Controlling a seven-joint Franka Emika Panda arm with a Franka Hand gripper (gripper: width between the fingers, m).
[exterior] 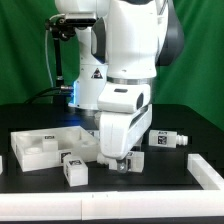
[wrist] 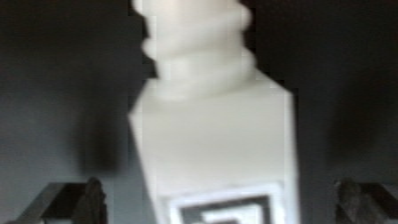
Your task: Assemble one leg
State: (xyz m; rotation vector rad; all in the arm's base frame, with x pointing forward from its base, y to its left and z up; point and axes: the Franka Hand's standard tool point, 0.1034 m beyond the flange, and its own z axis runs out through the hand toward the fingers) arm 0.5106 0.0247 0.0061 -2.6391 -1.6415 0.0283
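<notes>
In the wrist view a white leg (wrist: 214,120) lies on the black table, lengthwise between my fingers. Its narrower ridged peg end points away from the camera and its square tag sits near the camera. My gripper (wrist: 222,205) is open and straddles the leg's body. Dark gaps show between the leg and each finger (wrist: 79,203). In the exterior view my gripper (exterior: 123,162) is low over the table at the middle front, and the hand hides part of this leg. Other legs alike lie at the front left (exterior: 75,168) and at the right (exterior: 167,139).
The large flat white panel (exterior: 40,150) lies at the exterior view's left with another small leg (exterior: 46,143) on it. A white piece (exterior: 205,170) lies at the front right. A white rim (exterior: 100,205) runs along the table's front edge.
</notes>
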